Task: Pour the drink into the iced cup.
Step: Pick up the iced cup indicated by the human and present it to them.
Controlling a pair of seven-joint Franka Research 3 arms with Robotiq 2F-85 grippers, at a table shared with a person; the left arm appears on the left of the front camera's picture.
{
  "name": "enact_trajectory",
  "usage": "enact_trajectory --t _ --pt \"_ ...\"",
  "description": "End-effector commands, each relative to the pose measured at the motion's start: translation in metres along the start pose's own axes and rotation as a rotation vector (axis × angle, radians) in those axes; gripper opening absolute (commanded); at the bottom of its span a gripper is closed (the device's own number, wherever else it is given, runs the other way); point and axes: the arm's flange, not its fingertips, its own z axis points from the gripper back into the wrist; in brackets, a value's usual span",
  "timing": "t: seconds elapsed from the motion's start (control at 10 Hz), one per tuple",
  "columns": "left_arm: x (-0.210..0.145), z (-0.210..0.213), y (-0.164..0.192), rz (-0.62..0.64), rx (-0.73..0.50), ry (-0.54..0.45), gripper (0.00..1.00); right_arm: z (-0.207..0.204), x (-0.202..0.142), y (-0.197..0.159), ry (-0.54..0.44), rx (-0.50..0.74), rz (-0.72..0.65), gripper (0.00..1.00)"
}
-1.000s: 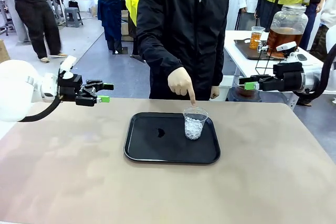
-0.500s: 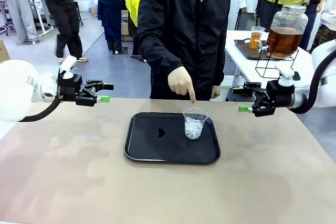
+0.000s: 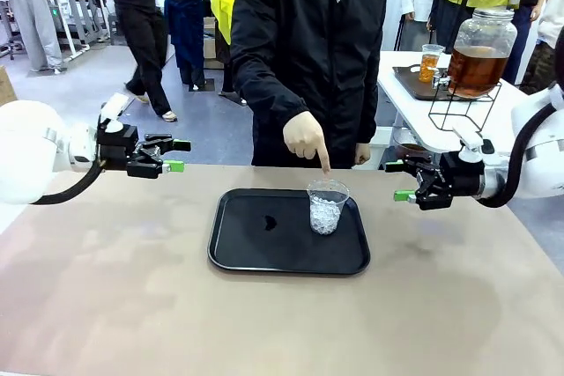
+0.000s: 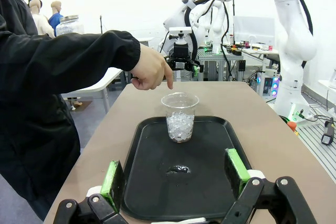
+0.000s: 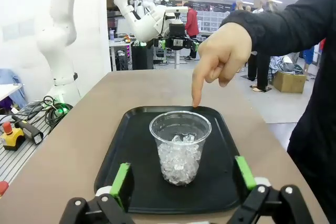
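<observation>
While the left tool [image 3: 177,155] hangs at the left of the front view over the tabletop's [image 3: 115,305] edge, its green-padded fingers stand spread and hold nothing. In the middle, a black tray [image 3: 242,248] lies flat on the tabletop. The clear plastic cup of ice [image 3: 327,207] stands upright on the tray's right part, and the person's hand [image 3: 304,136] points an index finger down just above its far rim. Right of the tray, the right tool [image 3: 397,180] hovers with fingers spread, empty, aimed toward the cup. In the upper right, the amber drink [image 3: 476,68] fills the lower part of a glass jar dispenser [image 3: 486,31] on a wire stand, on a second, white tabletop [image 3: 410,103], well apart from the cup.
</observation>
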Motion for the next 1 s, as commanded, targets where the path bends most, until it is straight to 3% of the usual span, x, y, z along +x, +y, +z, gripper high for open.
enact_trajectory --t 0.0,0.3,0.9 --pt "0.003 -0.002 0.0 -0.003 0.01 -0.006 1.0 -0.001 0.004 0.0 -0.006 0.011 0.027 1.0" --pt "0.003 -0.002 0.0 -0.003 0.01 -0.006 1.0 0.0 0.0 0.0 -0.002 0.003 0.004 1.0" --pt "0.003 -0.002 0.0 -0.003 0.01 -0.006 1.0 -0.058 -0.034 -0.001 -0.039 0.038 -0.078 1.0"
